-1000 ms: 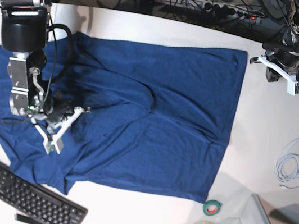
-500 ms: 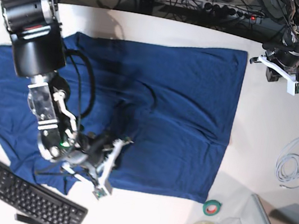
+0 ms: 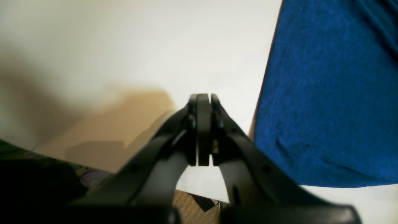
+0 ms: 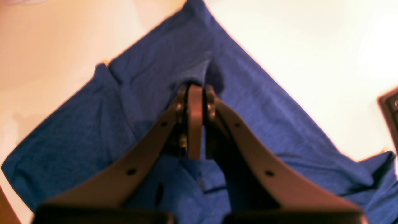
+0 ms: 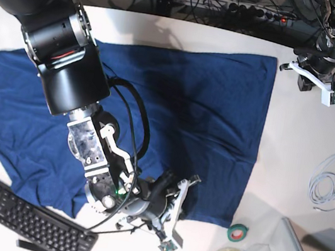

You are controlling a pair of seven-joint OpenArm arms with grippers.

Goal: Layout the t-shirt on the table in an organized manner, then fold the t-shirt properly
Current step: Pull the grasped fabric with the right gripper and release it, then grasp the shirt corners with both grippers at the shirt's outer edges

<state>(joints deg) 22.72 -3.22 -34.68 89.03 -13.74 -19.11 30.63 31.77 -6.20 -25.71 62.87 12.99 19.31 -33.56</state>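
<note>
Right gripper [image 4: 195, 93] — jaws pinched on t-shirt [image 5: 209, 106] fold | left gripper [image 3: 203, 102] — jaws pressed together, held over table [image 5: 305, 141]

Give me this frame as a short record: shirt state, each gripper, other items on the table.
t-shirt: spread on the table, wrinkled, not folded
right gripper: shut, pinching a raised bit of shirt fabric near its front hem
left gripper: shut, empty, over bare table beside the shirt's edge
other items: keyboard, tape roll, coiled cable
</note>
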